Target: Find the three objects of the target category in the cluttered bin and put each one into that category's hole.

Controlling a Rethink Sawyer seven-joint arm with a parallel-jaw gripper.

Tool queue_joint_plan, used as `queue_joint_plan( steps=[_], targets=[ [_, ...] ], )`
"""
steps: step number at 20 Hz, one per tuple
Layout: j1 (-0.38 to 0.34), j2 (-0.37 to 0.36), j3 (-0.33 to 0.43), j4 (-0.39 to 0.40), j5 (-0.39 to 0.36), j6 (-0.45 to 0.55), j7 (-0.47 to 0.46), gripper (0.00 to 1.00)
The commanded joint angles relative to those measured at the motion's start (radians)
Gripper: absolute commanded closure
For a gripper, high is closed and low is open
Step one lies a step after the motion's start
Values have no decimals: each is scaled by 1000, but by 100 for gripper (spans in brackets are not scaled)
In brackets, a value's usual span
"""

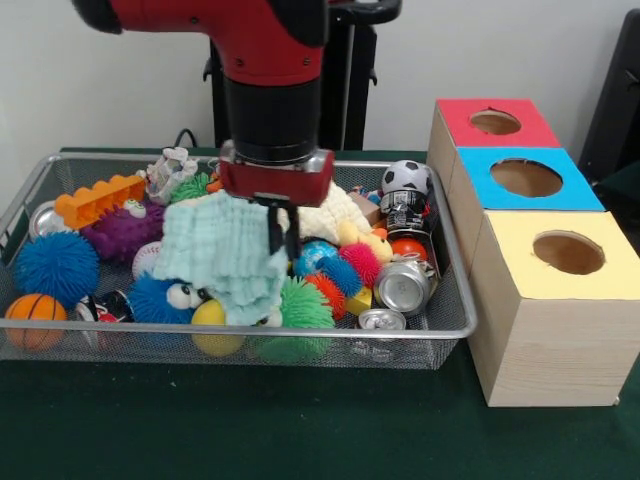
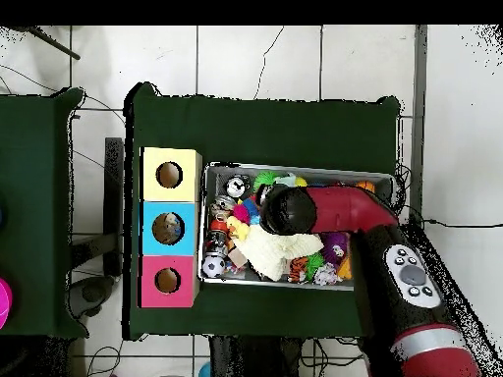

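My gripper [image 1: 284, 243] hangs over the middle of the wire bin [image 1: 455, 300], its dark fingers close together on the left edge of a mint green cloth [image 1: 222, 255]. The cloth drapes down over the toys. In the overhead view the arm's black wrist [image 2: 287, 209] covers the gripper. Three boxes stand beside the bin, each with a round hole: red [image 1: 495, 122], blue [image 1: 526, 177] and yellow [image 1: 568, 252]. Left of the gripper lie a silver can [image 1: 402, 285], a second can [image 1: 381, 320] and a black can [image 1: 405, 210].
The bin also holds a soccer ball [image 1: 406, 177], a basketball [image 1: 35, 312], a blue spiky ball [image 1: 56, 266], a purple spiky ball [image 1: 122, 232], an orange brick [image 1: 100, 200], a green spiky ball [image 1: 300, 305] and a cream cloth [image 1: 335, 212]. The boxes [image 2: 168, 228] line the bin's side.
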Motion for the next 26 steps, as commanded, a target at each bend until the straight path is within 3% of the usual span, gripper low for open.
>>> queue_joint_plan(
  steps=[1, 11, 12, 16, 20, 26],
  targets=[
    [61, 44, -40, 91, 52, -107, 209, 100],
    [117, 70, -95, 118, 103, -216, 204, 100],
    [117, 71, -96, 120, 109, -232, 196, 0],
    [103, 75, -83, 124, 113, -235, 174, 0],
    [117, 75, -105, 101, 131, -175, 154, 0],
    [80, 56, -87, 98, 153, -135, 98, 0]
  ],
)
